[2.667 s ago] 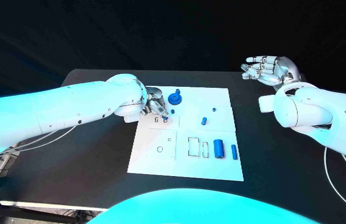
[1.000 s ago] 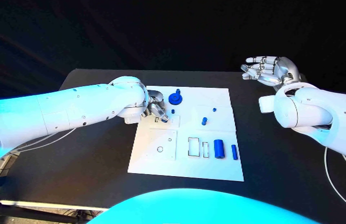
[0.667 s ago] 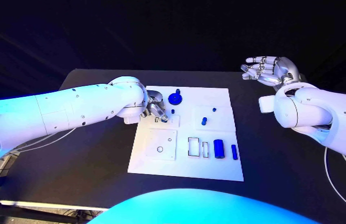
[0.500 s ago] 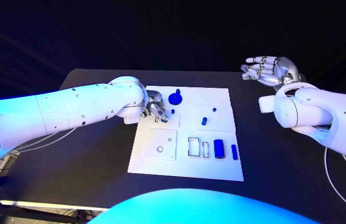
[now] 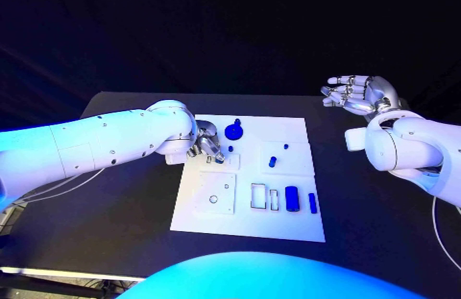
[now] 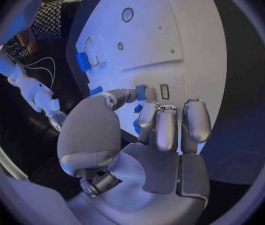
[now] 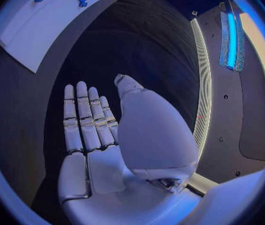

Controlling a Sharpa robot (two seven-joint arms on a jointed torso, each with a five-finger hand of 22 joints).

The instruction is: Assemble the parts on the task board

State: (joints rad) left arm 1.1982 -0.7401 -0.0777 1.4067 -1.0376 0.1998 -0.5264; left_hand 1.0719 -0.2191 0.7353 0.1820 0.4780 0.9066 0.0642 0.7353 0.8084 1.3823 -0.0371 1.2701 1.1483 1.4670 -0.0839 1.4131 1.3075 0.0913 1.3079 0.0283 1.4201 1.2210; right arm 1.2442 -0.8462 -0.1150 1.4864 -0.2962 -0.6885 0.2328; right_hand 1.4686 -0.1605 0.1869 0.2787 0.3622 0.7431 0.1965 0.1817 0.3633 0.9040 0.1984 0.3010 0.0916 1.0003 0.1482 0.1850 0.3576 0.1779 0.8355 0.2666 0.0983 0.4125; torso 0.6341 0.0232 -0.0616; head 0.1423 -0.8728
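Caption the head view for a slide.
Left robot hand works at the white task board; right robot hand waits open.

No text, label, brand, number or sign can be read anywhere; the flat white rectangular task board [image 5: 248, 209] bears only thin unlettered outlines of rectangles and circles, and the white arms and silver hands carry no legible marking

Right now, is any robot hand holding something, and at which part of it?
The left robot hand pinches a small blue piece between thumb and fingertip; which part cannot be told. The right robot hand is open, holding nothing.
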